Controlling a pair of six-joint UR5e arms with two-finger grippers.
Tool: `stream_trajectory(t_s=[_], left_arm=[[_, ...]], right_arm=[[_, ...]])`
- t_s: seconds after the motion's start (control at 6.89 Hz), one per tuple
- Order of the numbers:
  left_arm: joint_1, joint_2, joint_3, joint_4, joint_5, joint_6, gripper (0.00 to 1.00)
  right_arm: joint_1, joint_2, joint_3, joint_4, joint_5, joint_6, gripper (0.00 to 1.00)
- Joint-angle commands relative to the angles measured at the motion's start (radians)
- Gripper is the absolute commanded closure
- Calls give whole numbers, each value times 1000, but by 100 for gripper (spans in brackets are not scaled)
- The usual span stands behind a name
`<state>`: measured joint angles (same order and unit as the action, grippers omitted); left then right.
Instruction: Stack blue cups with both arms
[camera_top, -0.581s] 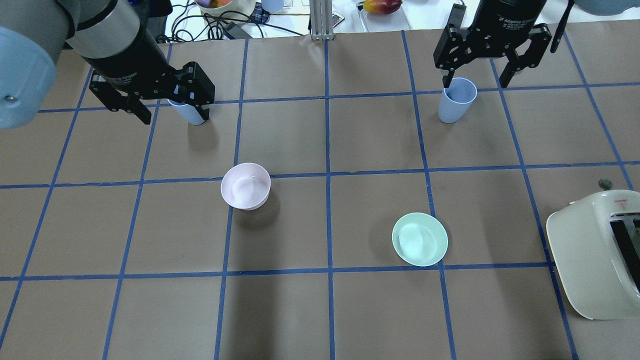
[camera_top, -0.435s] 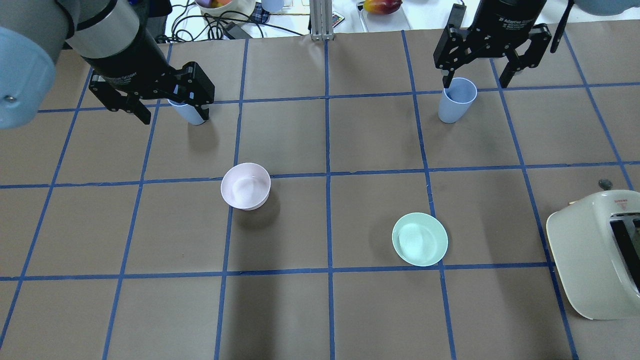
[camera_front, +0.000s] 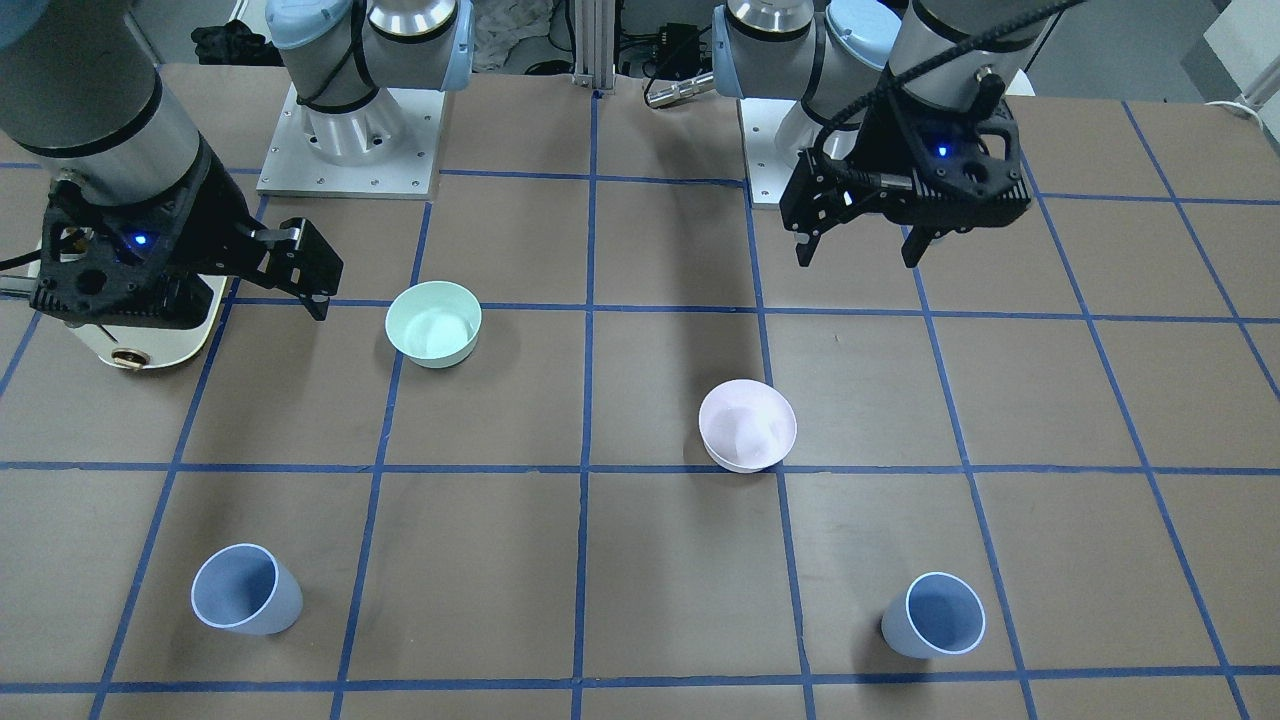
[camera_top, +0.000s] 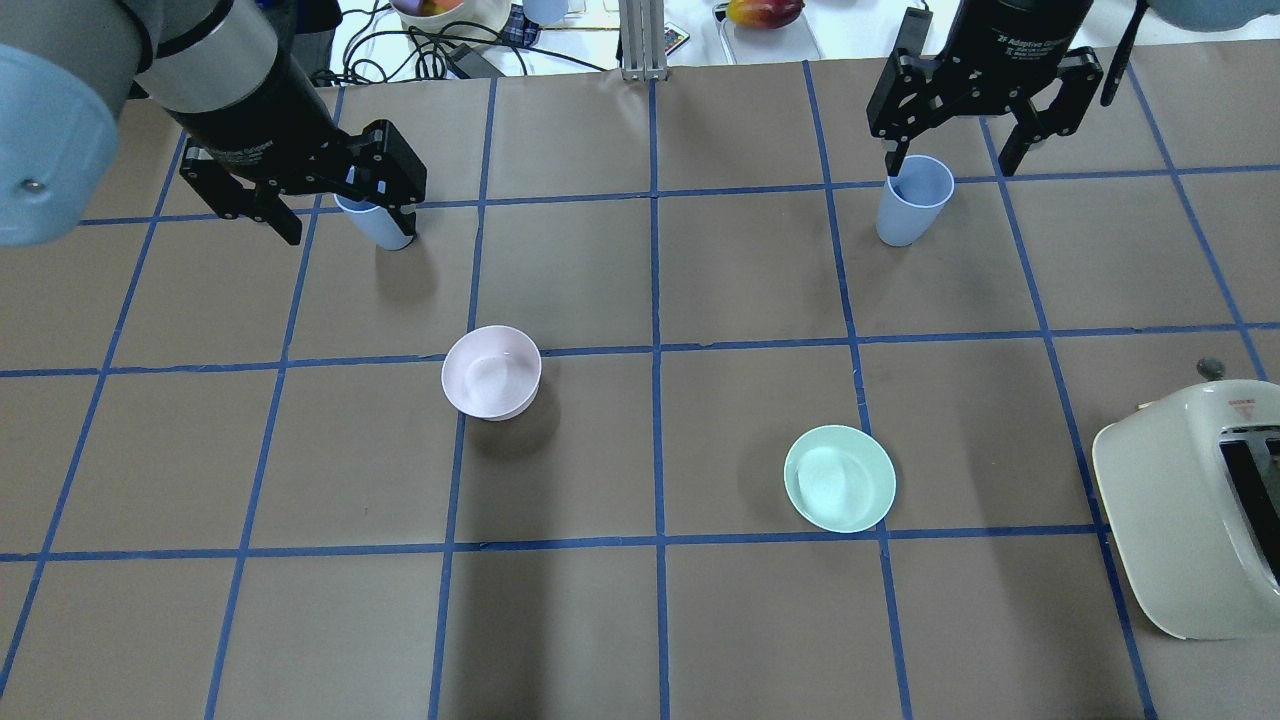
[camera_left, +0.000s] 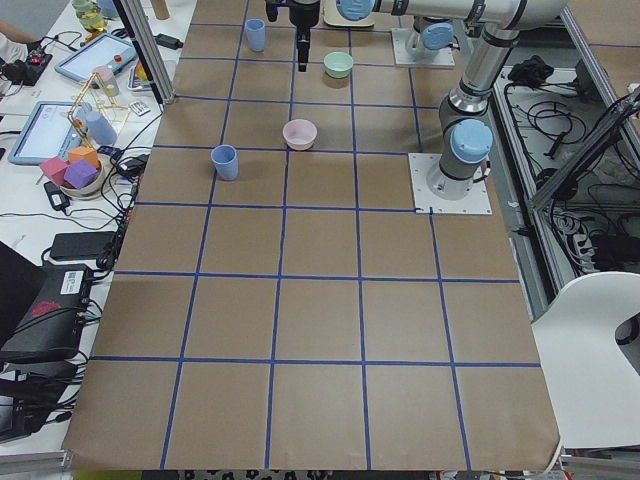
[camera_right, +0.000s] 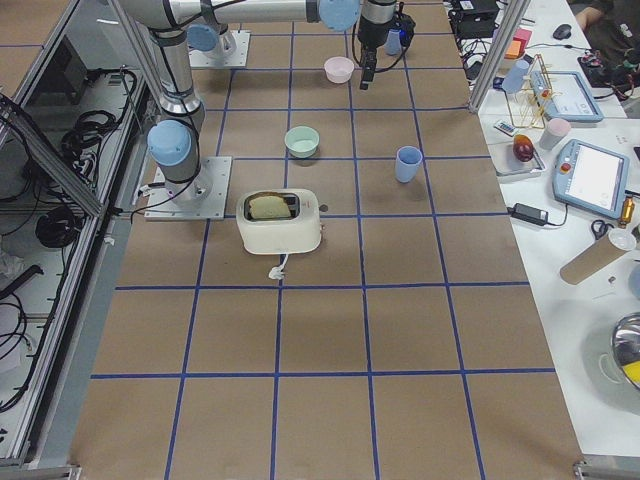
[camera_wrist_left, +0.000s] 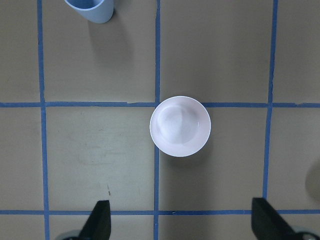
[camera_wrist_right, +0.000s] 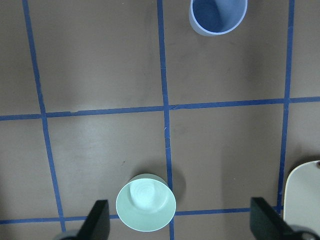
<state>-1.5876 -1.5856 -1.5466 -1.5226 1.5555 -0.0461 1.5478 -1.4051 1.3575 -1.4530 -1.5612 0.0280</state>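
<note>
Two pale blue cups stand upright on the table's far side. The left cup (camera_top: 380, 225) (camera_front: 935, 615) is partly hidden by my left gripper (camera_top: 345, 215) in the overhead view. The left gripper is open and empty, high above the table; its wrist view shows the cup (camera_wrist_left: 90, 10) at the top edge. The right cup (camera_top: 912, 200) (camera_front: 245, 590) stands below my right gripper (camera_top: 950, 165), also open, empty and raised. The right wrist view shows that cup (camera_wrist_right: 218, 15) at the top edge.
A pale pink bowl (camera_top: 491, 372) (camera_wrist_left: 180, 126) sits left of centre. A mint-green bowl (camera_top: 839, 478) (camera_wrist_right: 146, 202) sits right of centre. A cream toaster (camera_top: 1190, 510) (camera_right: 280, 220) stands at the right edge. Cables and clutter lie beyond the far edge.
My left arm has shifted slightly toward the far side. The right arm, cups and bowls have not moved.
</note>
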Motion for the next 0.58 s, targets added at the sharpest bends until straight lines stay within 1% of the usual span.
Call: stream_trajectory(t_s=[0.0, 0.29, 0.44], left_arm=[[39, -144, 8, 185, 1, 106, 0], [107, -365, 7, 420, 11, 345, 0], [112, -416, 13, 452, 29, 353, 0]], right_arm=[[0, 0, 0, 0, 0, 4, 0], [-15, 9, -1, -9, -3, 0, 0], [-37, 50, -3, -26, 0, 0, 0]])
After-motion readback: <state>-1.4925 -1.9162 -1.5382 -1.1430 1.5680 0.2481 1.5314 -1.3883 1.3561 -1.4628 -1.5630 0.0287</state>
